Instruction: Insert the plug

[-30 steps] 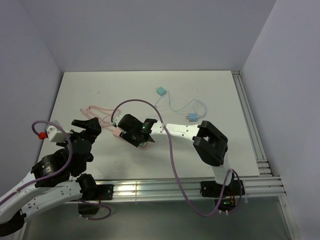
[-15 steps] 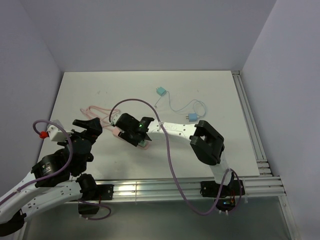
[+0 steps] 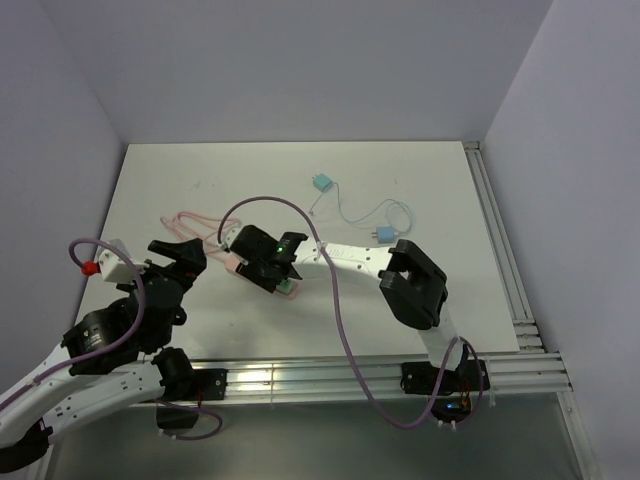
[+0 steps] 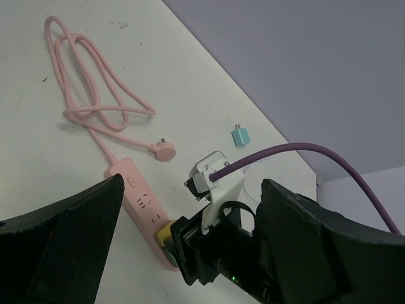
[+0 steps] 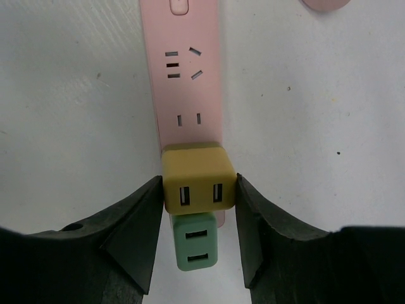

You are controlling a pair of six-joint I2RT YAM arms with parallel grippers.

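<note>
**Yellow plug gripped**

The squat, two-slot yellow plug is sitting on the pink power strip's end, touching a green plug. The right end effector is pinching its sides, arm stretched low. Left of the strip, the left end effector is hovering, spread wide.

Right end effector down at pink power strip; left end effector nearby, jaws spread; teal adapter well behind.
</note>
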